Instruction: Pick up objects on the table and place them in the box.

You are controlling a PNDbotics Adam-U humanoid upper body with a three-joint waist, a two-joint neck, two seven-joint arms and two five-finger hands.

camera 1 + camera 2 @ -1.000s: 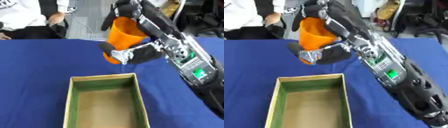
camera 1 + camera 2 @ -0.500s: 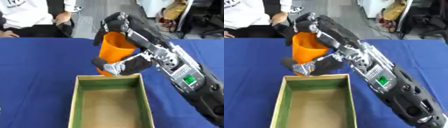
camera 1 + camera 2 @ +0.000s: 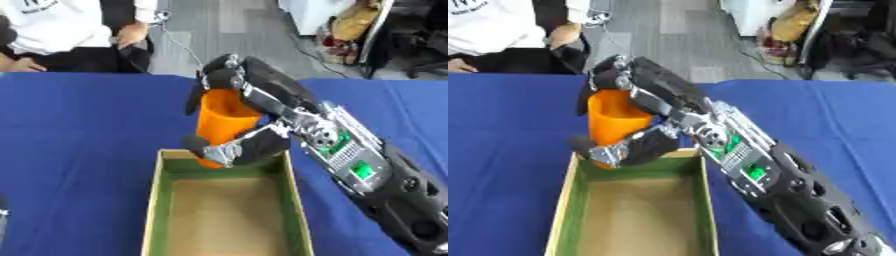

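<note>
Right hand (image 3: 249, 117) is wrapped around an orange cup (image 3: 221, 122), fingers over its far rim and thumb curled against the lower side, holding it upright and open-end up. Cup hangs over the far end wall of the cardboard box (image 3: 155, 200), its base about level with the box rim; box sits on the blue tablecloth (image 3: 79, 150).

We see a tall orange plastic cup (image 3: 220, 120), upright, over our open green-rimmed cardboard box's (image 3: 163, 200) twelve o'clock edge.
</note>
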